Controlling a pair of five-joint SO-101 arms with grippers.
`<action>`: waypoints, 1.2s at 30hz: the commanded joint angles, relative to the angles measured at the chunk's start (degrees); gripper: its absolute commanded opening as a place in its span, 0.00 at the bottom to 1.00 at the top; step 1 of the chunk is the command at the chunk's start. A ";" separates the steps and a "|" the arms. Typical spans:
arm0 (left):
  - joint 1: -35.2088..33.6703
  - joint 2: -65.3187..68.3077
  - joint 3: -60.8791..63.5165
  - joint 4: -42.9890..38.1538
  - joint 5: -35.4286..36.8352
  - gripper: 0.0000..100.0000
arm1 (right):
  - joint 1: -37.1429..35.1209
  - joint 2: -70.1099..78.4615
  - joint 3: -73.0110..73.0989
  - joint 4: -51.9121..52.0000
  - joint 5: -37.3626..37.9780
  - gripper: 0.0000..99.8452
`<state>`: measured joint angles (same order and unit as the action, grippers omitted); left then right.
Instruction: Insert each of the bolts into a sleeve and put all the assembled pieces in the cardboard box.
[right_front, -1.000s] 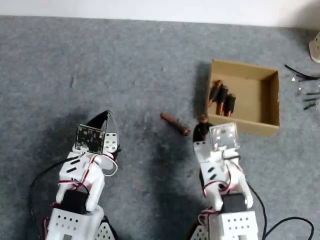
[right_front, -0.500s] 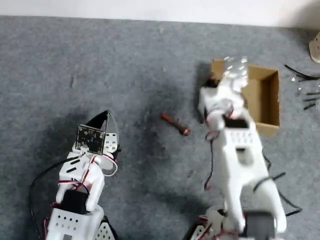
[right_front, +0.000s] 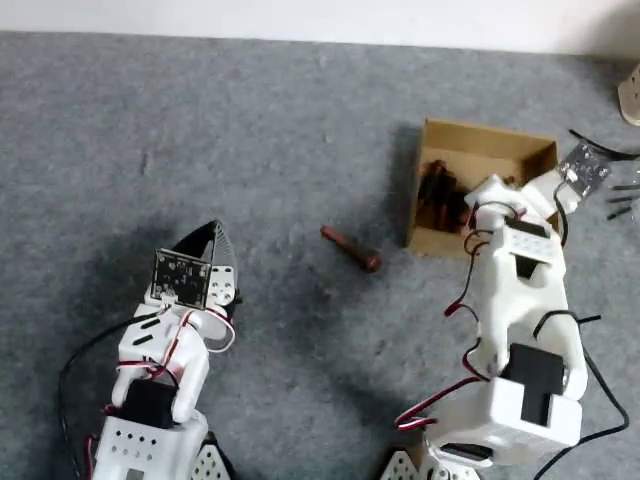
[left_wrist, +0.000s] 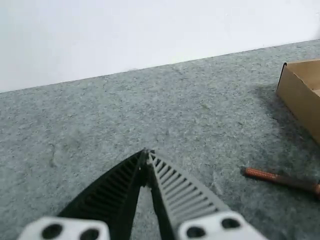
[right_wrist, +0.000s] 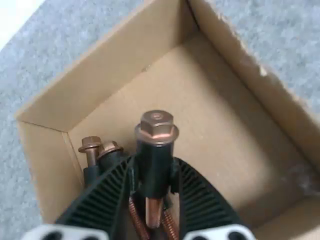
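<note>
Grey carpet (right_front: 200, 130) meets white wall (right_front: 300, 15); bolt (right_front: 350, 248) lies loose.

- My right pincer (right_wrist: 153, 170) has black ribbed fingers on white mounts.
- Between them sits a black sleeve (right_wrist: 152, 165) topped by a shiny copper bolt head (right_wrist: 156, 125).
- Around it, the cardboard box (right_wrist: 115, 65) is plain tan.
- My left pincer (left_wrist: 147, 157) is dark grey and ribbed.
- Ahead of it, the worktop (left_wrist: 150, 110) is mottled grey, and the loose bolt (left_wrist: 280, 178) is reddish copper.
</note>
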<state>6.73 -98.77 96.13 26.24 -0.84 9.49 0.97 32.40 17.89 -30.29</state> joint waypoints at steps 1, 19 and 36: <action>-0.31 0.48 0.75 -0.18 -0.26 0.01 | -0.31 -0.22 -3.47 -1.89 3.78 0.12; -3.21 0.40 -0.04 -0.35 0.00 0.01 | -20.18 -35.30 16.13 4.62 13.80 0.21; -8.84 0.48 -0.66 -1.41 3.96 0.01 | -42.33 -39.16 33.71 4.44 34.46 0.21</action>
<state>-0.13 -98.77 96.13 26.15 2.51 -30.86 -42.55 66.59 22.20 3.47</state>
